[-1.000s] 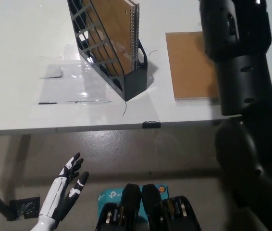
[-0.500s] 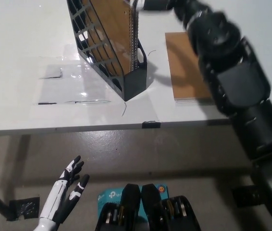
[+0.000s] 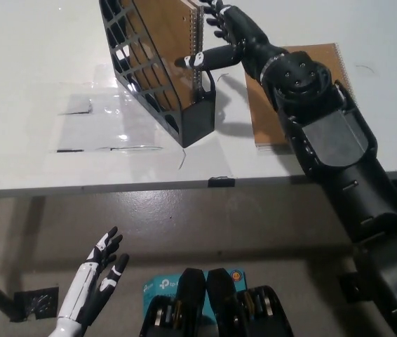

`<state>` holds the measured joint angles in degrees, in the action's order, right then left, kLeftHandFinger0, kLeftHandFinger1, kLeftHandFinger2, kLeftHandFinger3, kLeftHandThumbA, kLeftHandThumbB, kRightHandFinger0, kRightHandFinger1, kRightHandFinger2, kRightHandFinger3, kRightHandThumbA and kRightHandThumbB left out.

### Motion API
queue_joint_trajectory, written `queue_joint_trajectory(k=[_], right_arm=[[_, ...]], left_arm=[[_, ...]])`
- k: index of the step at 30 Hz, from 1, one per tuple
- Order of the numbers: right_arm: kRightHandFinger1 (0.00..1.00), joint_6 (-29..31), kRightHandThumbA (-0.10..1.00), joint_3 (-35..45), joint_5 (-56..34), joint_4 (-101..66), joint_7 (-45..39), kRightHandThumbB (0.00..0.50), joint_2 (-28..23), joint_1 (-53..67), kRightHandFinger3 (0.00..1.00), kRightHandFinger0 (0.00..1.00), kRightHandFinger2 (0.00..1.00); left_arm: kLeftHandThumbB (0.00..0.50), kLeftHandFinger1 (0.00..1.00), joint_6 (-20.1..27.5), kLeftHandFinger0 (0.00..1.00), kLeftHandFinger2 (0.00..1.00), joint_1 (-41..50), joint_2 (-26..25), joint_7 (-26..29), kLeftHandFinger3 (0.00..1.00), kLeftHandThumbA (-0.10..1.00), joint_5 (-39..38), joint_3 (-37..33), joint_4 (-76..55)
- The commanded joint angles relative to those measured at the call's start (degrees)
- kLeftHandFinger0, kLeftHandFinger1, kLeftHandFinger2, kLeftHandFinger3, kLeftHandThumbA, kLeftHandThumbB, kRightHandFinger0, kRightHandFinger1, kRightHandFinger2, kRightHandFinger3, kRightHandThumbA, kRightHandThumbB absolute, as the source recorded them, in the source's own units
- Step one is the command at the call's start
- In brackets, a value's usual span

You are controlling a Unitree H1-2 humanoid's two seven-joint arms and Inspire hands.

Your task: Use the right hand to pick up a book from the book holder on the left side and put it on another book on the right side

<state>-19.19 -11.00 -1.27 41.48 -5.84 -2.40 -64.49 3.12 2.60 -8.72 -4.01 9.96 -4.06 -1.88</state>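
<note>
Standing upright in the black book holder [image 3: 158, 70], the spiral-bound book [image 3: 169, 38] with its brown card cover has not left its slot; its wire binding faces the right hand [image 3: 228, 36], which reaches in from the right with fingers spread apart, one fingertip at or just short of the spiral (contact cannot be judged from this angle); nothing is clamped, so the pick looks barely begun. By my reading, everything that matters is still to do: closing on the book, lifting it clear of the holder's tall wall, carrying it right and laying it flat on the other book [image 3: 304, 95]; that second book lies on the white table [image 3: 37, 63] just right of the holder, partly hidden under the black forearm, and it shows the same brown cover with a spiral along its right edge.

The holder is a rigid lattice of open squares, tall at the back and sloping to a solid low front; the thin covers will probably flex if pinched by one corner. A clear plastic sheet [image 3: 107, 119] lies glossy on the table left of the holder; the left hand [image 3: 93, 281] hangs low below the table edge, fingers loosely apart and holding nothing.
</note>
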Motion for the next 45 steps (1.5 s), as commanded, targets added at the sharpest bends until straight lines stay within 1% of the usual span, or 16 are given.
queue_joint_trajectory(k=[1, 19, 20, 21, 22, 23, 24, 26, 27, 28, 29, 31, 33, 37, 40, 45], right_arm=[[1.00, 1.29, 0.92, 1.96, -0.30, 0.19, -1.01, 0.494, 0.88, -5.20, 1.00, 1.00, 1.00], [1.00, 0.83, 0.84, 3.71, 4.22, -1.05, 4.50, 0.494, 4.37, -8.87, 1.00, 1.00, 1.00], [0.77, 0.13, 0.72, 3.58, 5.13, -0.95, 6.00, 0.494, 4.61, -9.06, 0.86, 0.79, 0.75], [0.37, -0.44, 0.61, 3.26, 6.65, -0.60, 8.31, 0.451, 5.00, -9.17, 0.43, 0.37, 0.41], [0.26, 0.02, 0.59, 2.88, 7.30, -0.29, 8.77, 0.466, 5.02, -9.10, 0.44, 0.24, 0.37], [0.26, 0.61, 0.52, 1.26, 9.64, 0.77, 9.93, 0.454, 4.88, -9.09, 0.34, 0.06, 0.42], [0.36, -0.36, 0.46, -1.74, 12.67, 3.27, 10.13, 0.455, 4.60, -9.65, 0.36, 0.04, 0.58], [0.63, -0.63, 0.38, -3.60, 13.71, 4.68, 9.65, 0.445, 4.29, -9.27, 0.44, 0.24, 0.85], [0.68, -0.69, 0.33, -3.88, 13.76, 4.95, 9.79, 0.438, 4.23, -9.08, 0.48, 0.36, 0.84], [0.65, -0.78, 0.23, -3.90, 13.61, 5.85, 10.29, 0.364, 4.37, -8.90, 0.69, 0.37, 0.83], [0.54, -0.55, 0.10, -3.49, 13.16, 7.32, 11.12, 0.311, 4.72, -8.91, 0.51, 0.27, 0.69], [0.45, -0.13, -0.08, -3.42, 13.25, 8.77, 11.67, 0.264, 4.86, -9.09, 0.39, 0.12, 0.67], [0.45, 0.60, -0.10, -3.32, 13.33, 10.38, 11.95, 0.182, 4.91, -9.52, 0.41, 0.00, 0.78], [0.55, 1.55, -0.10, -1.86, 12.29, 11.74, 11.72, 0.182, 4.77, -9.79, 0.82, 0.02, 0.87], [0.60, 0.96, -0.10, -0.49, 11.43, 11.96, 11.74, 0.181, 4.75, -9.22, 0.90, 0.06, 0.93], [0.52, 2.53, -0.10, 1.30, 10.50, 13.17, 10.92, 0.178, 4.79, -8.67, 0.98, 0.00, 0.86]], left_arm=[[0.053, 1.00, 1.63, 1.00, 1.00, -0.49, -0.38, -0.24, 1.00, 0.89, -0.49, -0.02, -0.54], [0.008, 1.00, 1.74, 1.00, 1.00, -1.37, -0.36, -0.54, 1.00, 0.88, -1.11, -0.32, -0.38], [0.013, 1.00, 1.63, 1.00, 1.00, -1.35, -0.36, -0.50, 1.00, 0.88, -0.98, -0.35, -0.42], [0.014, 1.00, 1.42, 1.00, 1.00, -1.25, -0.41, -0.42, 1.00, 0.88, -0.68, -0.42, -0.56], [0.015, 1.00, 1.42, 1.00, 1.00, -1.22, -0.43, -0.38, 1.00, 0.88, -0.61, -0.42, -0.56], [0.023, 1.00, 1.67, 1.00, 1.00, -1.36, -0.53, -0.48, 1.00, 0.89, -0.80, -0.39, -0.17], [0.029, 1.00, 1.61, 1.00, 1.00, -1.31, -0.63, -0.71, 1.00, 0.90, -1.36, -0.20, -0.15], [0.044, 1.00, 1.87, 1.00, 1.00, -1.26, -0.32, -0.53, 1.00, 0.90, -1.65, -0.13, 0.14], [0.042, 1.00, 2.00, 1.00, 1.00, -1.27, -0.26, -0.50, 1.00, 0.89, -1.64, -0.21, 0.23], [0.038, 1.00, 1.90, 1.00, 1.00, -1.30, -0.22, -0.51, 1.00, 0.89, -1.61, -0.30, 0.07], [0.039, 1.00, 1.44, 1.00, 1.00, -1.32, -0.29, -0.66, 1.00, 0.89, -1.65, -0.32, -0.34], [0.047, 1.00, 1.16, 1.00, 1.00, -1.54, -0.35, -0.67, 1.00, 0.89, -1.53, -0.38, -0.48], [0.052, 1.00, 1.17, 1.00, 1.00, -2.20, -0.65, -0.49, 1.00, 0.90, -1.12, -0.28, -0.24], [0.037, 1.00, 1.91, 1.00, 1.00, -3.27, -0.99, -0.69, 1.00, 0.90, -1.17, -0.36, 0.36], [0.044, 1.00, 1.33, 1.00, 1.00, -3.44, -1.16, -0.82, 1.00, 0.91, -0.81, -0.58, 0.30], [0.048, 1.00, 2.49, 1.00, 1.00, -3.69, -1.25, -0.93, 1.00, 0.91, -1.42, -0.60, 0.99]])
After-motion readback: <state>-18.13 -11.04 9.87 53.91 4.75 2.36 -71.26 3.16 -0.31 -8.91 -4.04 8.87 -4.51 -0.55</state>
